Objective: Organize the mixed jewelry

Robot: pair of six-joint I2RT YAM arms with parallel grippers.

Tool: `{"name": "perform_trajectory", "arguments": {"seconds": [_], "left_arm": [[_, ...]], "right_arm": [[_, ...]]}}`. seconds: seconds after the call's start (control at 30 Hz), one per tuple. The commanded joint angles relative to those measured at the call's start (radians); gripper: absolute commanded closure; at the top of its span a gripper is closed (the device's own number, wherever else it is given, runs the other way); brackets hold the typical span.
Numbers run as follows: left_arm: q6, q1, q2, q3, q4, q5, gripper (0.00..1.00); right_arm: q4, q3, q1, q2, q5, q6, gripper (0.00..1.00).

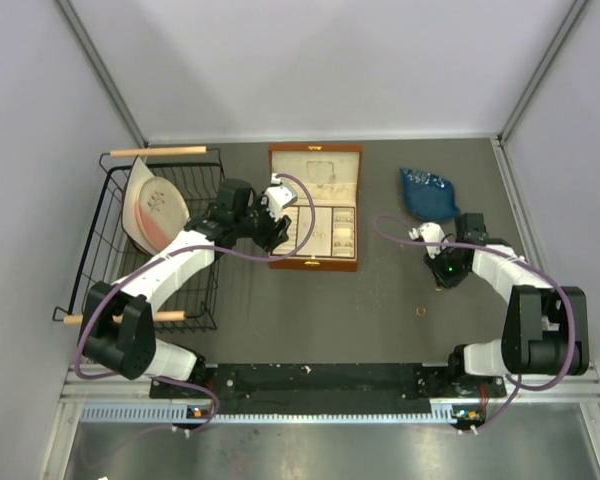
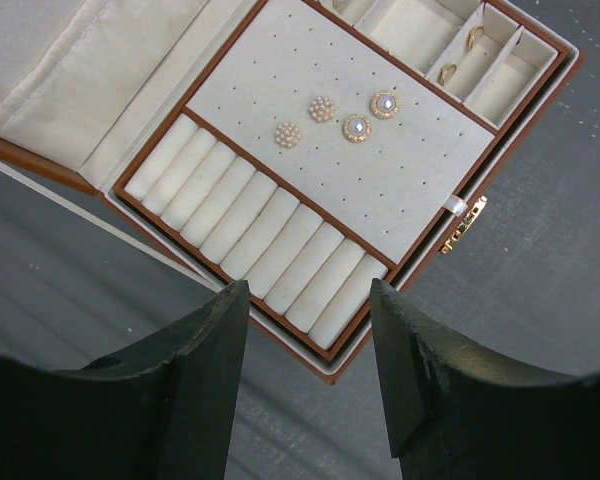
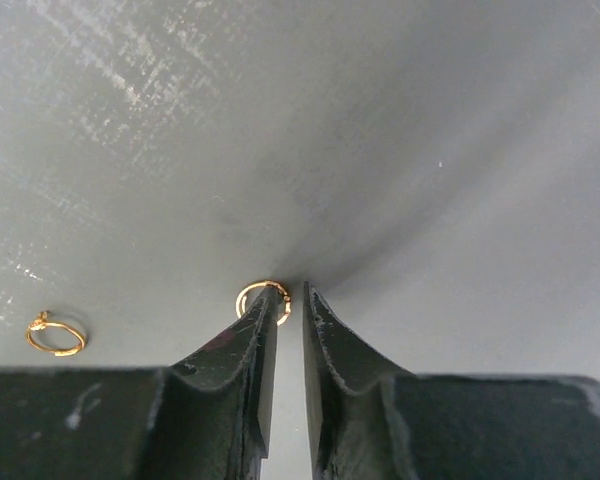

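Open wooden box (image 1: pixel 314 205) centre; wire basket (image 1: pixel 204 288) left; blue dish (image 1: pixel 427 193) right.

Small gold ring (image 3: pixel 248 290) by the fingertips: its near side is hidden behind the tip of one black finger (image 3: pixel 260 335). Whether the right gripper (image 3: pixel 291 293) pinches it or only touches it, I cannot tell.
Tiny gold ring (image 1: pixel 420 312) in the top view: only a faint circle, no detail.
Brown wooden box with cream lining (image 2: pixel 325 362): the lid and the far compartments are cut off by the upper edge of the left wrist view. Its near-left rim is behind a finger (image 2: pixel 180 380) of the left gripper (image 2: pixel 308 288).
Gold pieces (image 2: pixel 448 72) in the narrow compartments: too small to say if rings or earrings.
Blue glossy object (image 1: pixel 427 192): a dish.
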Motion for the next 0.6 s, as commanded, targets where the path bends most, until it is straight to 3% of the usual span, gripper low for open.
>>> {"name": "perform_trajectory", "arguments": {"seconds": [0.0, 0.13, 0.4, 0.57], "left_arm": [[0.014, -0.003, -0.034, 0.018, 0.008, 0.002, 0.43], [0.011, -0.002, -0.027, 0.023, 0.008, 0.000, 0.43], [-0.017, -0.003, -0.005, 0.029, 0.019, 0.017, 0.43], [-0.121, -0.003, -0.008, 0.023, 0.080, 0.046, 0.45]], "right_arm": [[0.003, -0.045, -0.008, -0.030, 0.003, -0.030, 0.87], [-0.006, -0.051, -0.008, -0.033, 0.008, -0.028, 1.00], [-0.070, 0.003, -0.008, -0.073, -0.017, 0.006, 1.00], [-0.145, 0.122, -0.005, -0.134, -0.063, 0.073, 1.00]]}}
